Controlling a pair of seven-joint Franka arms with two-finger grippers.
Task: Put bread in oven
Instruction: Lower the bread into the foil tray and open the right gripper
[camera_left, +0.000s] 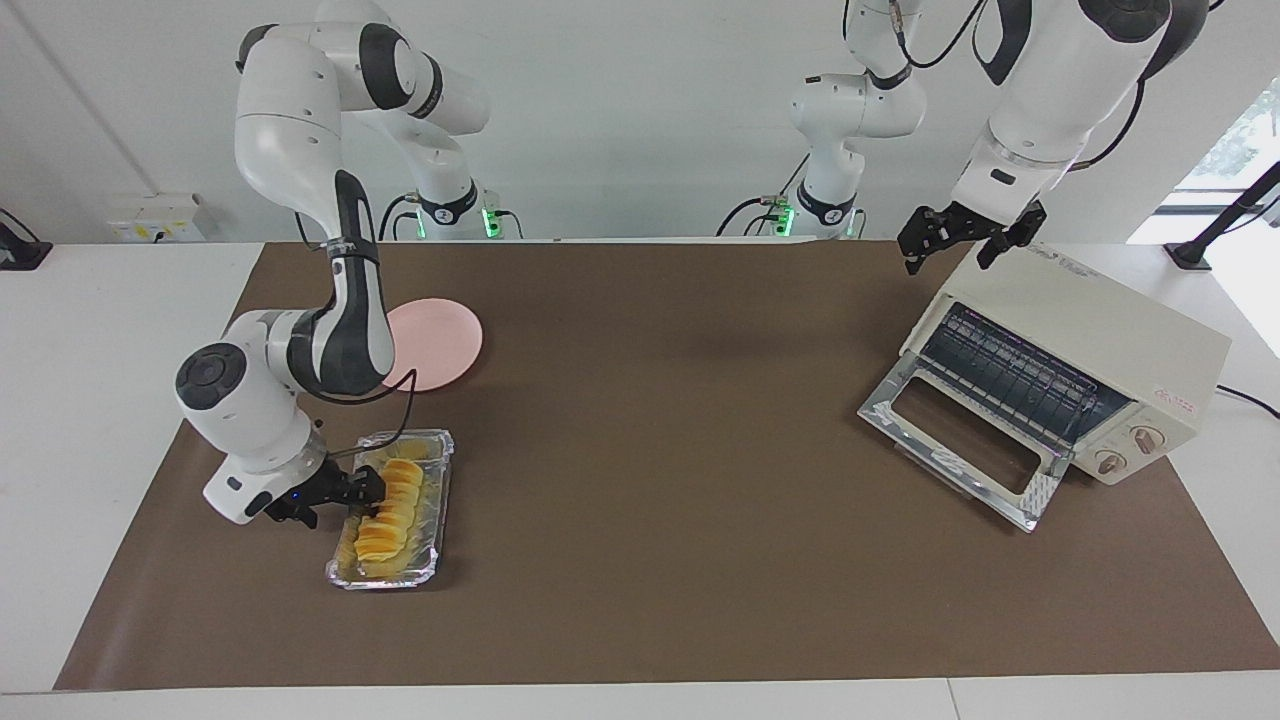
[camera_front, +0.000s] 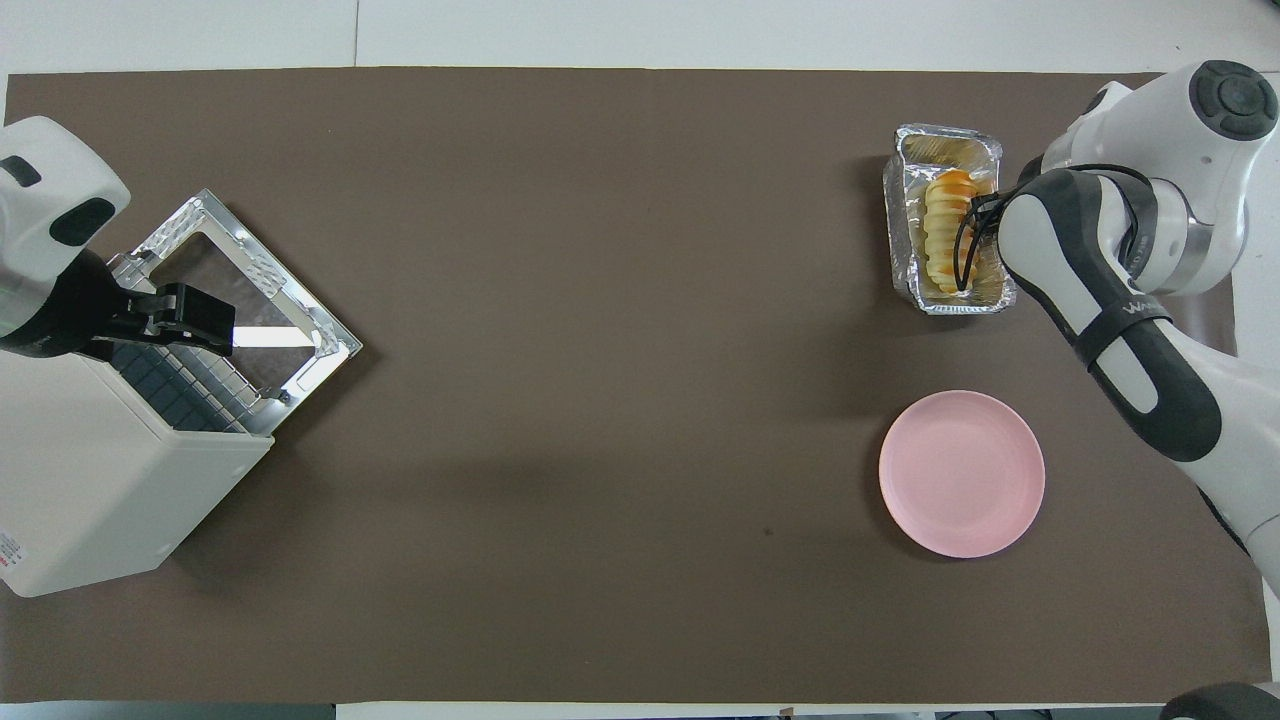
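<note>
The bread (camera_left: 387, 512), a ridged yellow-orange loaf, lies in a silver foil tray (camera_left: 437, 497) toward the right arm's end of the table. My right gripper (camera_left: 367, 493) reaches down from above, and its fingers close on the tray's long rim beside the loaf. From overhead the tray (camera_front: 901, 232) sits tilted with the bread (camera_front: 944, 232) in it, and the right gripper (camera_front: 978, 212) is mostly hidden under its own arm. The cream-white oven (camera_left: 1085, 325) stands with its glass door (camera_left: 955, 437) dropped open. My left gripper (camera_left: 966, 236) waits open above the oven's top corner.
A round pink plate (camera_left: 447, 340) lies nearer to the robots than the tray, partly covered by the right arm. A brown mat (camera_left: 660, 400) covers the table between tray and oven. The oven (camera_front: 100, 490) sits angled at the left arm's end.
</note>
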